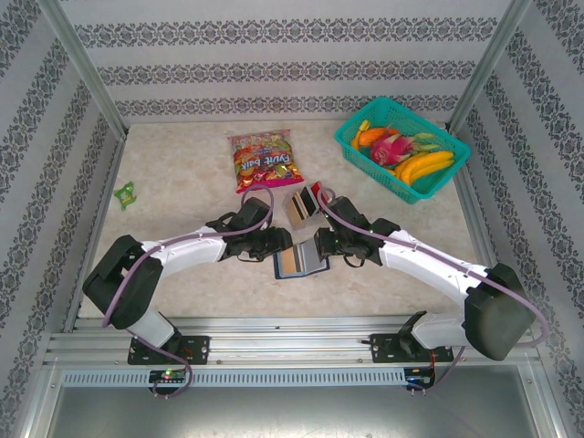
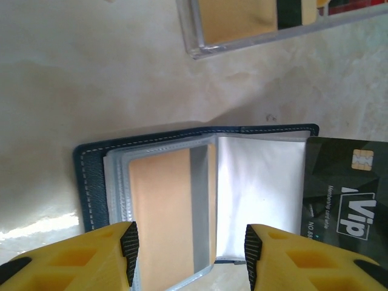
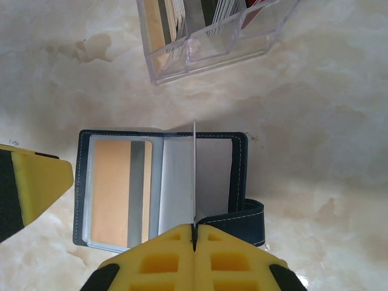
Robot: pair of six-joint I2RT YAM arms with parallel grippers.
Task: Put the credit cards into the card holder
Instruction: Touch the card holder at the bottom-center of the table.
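Legible in the left wrist view, on the black credit card (image 2: pixel 339 194): "VIP" in white, a gold chip above it, "NO 88" beneath and then cut off by the left gripper's finger. Smaller line of print there too fine to read. Pinched upright in the fully closed right gripper (image 3: pixel 194 229); from that wrist, merely a thin edge-on line over the right page of the card holder (image 3: pixel 215 176).

Spread open flat on the marbled table (image 1: pixel 182 201), between the two arms, just in front of the clear box (image 3: pixel 206 54) of spare cards, with a clasp strap curling out at the right. Tucked into a left sleeve: a tan-gold card (image 2: pixel 160 212). Straddling the sleeves, yellow fingers (image 2: pixel 91 257) about half apart and clamping nothing: the left gripper (image 2: pixel 189 257).

From above, partly hidden under both wrists. Farther back, a snack bag (image 1: pixel 263 161) labelled "Fruit ball", and a teal basket (image 1: pixel 363 162) of fruit.
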